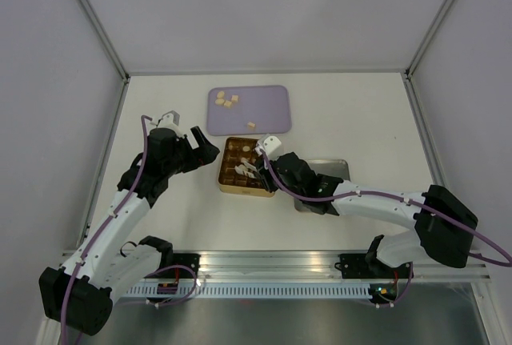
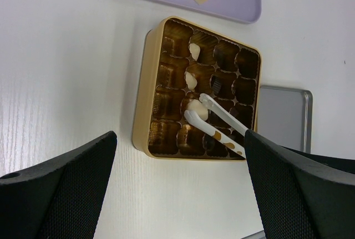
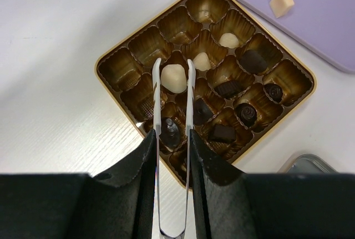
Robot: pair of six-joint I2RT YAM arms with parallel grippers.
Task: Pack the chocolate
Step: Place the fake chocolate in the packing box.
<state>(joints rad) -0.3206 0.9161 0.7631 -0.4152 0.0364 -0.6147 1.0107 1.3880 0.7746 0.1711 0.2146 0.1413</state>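
The gold tin [image 3: 119, 56] sits on the white worktop [image 1: 360, 113], just below the near edge of the purple tray [image 1: 268, 109]. There is lots of bare room to the tin's left. A grey metal plate [image 1: 340, 167] lies to its right, partly hidden under the right arm. The far right corner of the tin is hidden by the right end effector [image 3: 172, 139], which is closed on white tweezers [image 3: 157, 92]. The tweezer tips pinch one cream piece [image 3: 173, 78] over a middle cup. More chocolate [image 3: 228, 40] sits in other cups, some cream, some dark brown. A few cream cubes [image 1: 227, 101] lie on the tray. The left end effector [image 2: 180, 139] is wide open and holds nothing.
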